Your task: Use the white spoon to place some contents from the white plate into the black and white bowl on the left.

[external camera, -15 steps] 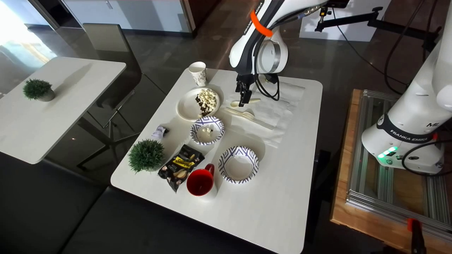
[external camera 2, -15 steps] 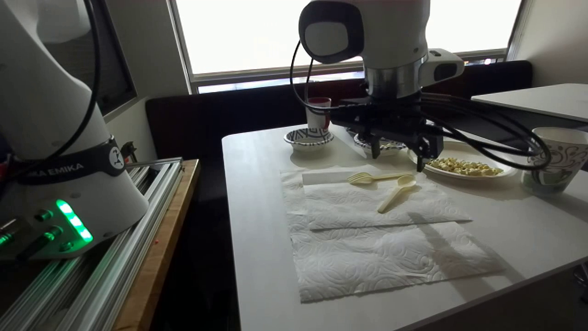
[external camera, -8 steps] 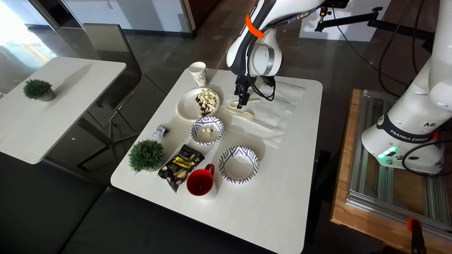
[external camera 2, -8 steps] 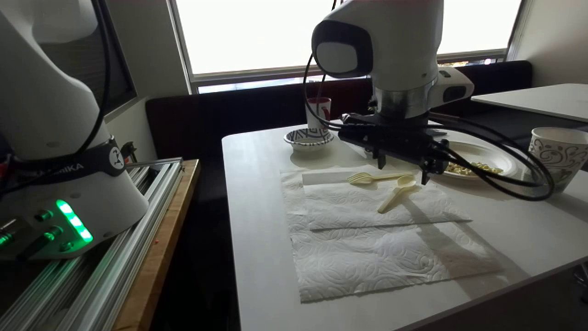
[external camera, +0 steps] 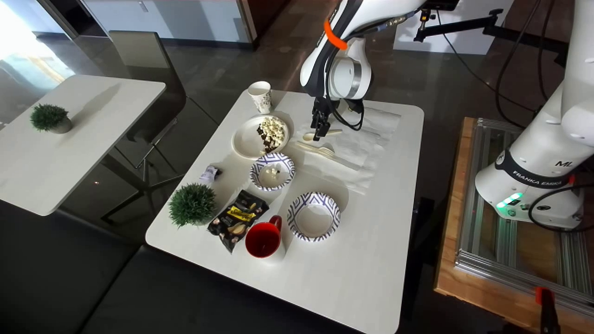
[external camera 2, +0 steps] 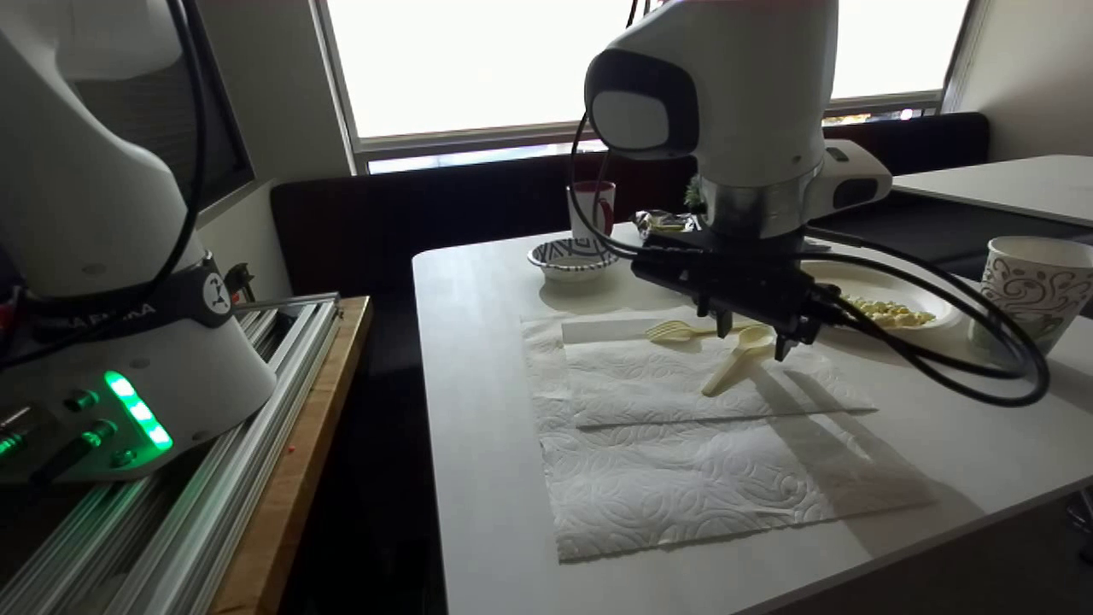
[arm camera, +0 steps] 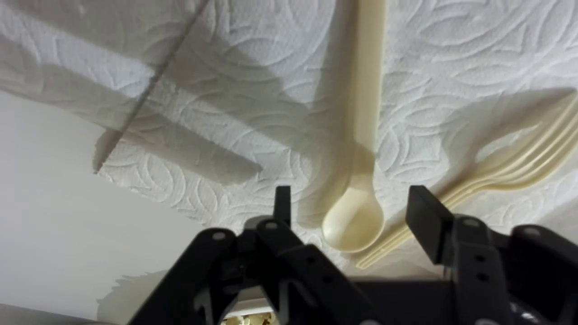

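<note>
The white spoon [arm camera: 354,221], pale cream, lies on a paper towel; it shows in both exterior views [external camera: 308,137] [external camera 2: 726,371]. My gripper [arm camera: 350,195] is open and empty, low above the spoon's bowl end, with a finger at either side, apart from it. It also shows in both exterior views [external camera: 318,134] [external camera 2: 754,343]. The white plate [external camera: 245,139] carries the contents [external camera: 273,132], pale lumps with dark-brown bits. Two similar patterned bowls stand there: one with a few lumps [external camera: 272,183] touches the plate; another [external camera: 313,220] looks empty [external camera 2: 574,260]. I cannot tell which is meant.
A fork [arm camera: 519,158] lies close beside the spoon, its handle end passing near the spoon's tip. A paper cup [external camera: 261,97] stands behind the plate. A red-lined mug [external camera: 263,240], a black snack bag [external camera: 239,218] and a plant [external camera: 192,204] stand farther along the table.
My gripper has come down closer to the spoon and shifted slightly over its bowl end. The fingers have begun to close. The spoon, plate and bowls have not moved.
</note>
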### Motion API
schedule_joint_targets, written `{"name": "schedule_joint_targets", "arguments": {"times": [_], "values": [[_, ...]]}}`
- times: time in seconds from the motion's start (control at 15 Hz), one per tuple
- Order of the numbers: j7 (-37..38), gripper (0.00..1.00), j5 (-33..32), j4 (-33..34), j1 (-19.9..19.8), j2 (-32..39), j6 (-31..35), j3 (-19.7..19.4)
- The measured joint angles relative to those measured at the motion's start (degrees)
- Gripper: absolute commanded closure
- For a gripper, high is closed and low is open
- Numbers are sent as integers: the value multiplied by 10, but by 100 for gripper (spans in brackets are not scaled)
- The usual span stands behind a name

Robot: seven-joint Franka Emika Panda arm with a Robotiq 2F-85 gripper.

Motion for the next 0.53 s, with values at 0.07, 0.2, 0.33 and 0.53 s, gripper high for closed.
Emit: {"name": "schedule_joint_targets", "arguments": {"times": [0.07, 0.2, 0.33, 0.53], "values": [[0, 43, 0, 0, -1, 0, 0, 0], [-1, 42, 0, -1, -3, 0, 0, 0], [-1, 38, -1, -4, -4, 0, 0, -1], [-1, 46, -2, -11, -4, -2, 0, -3]]}}
